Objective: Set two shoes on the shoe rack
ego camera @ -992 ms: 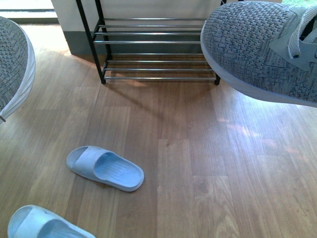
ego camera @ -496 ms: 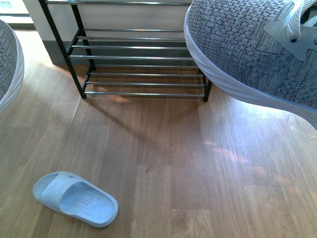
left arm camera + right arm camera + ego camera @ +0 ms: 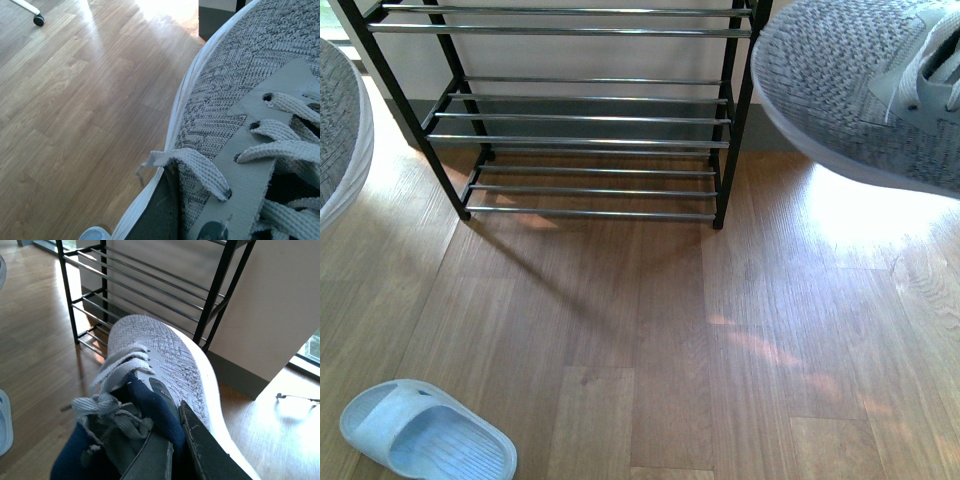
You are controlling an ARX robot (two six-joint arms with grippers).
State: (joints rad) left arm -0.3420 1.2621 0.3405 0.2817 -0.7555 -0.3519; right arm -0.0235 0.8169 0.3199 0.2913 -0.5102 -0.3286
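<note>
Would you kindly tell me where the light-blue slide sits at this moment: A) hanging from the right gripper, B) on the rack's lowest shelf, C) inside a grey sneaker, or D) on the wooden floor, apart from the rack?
D: the light-blue slide lies on the wooden floor, apart from the shoe rack.

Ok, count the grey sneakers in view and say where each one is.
2. The right sneaker is in the air just right of the rack. The left sneaker is in the air at the front view's left edge, mostly cropped. None seem hidden.
</note>
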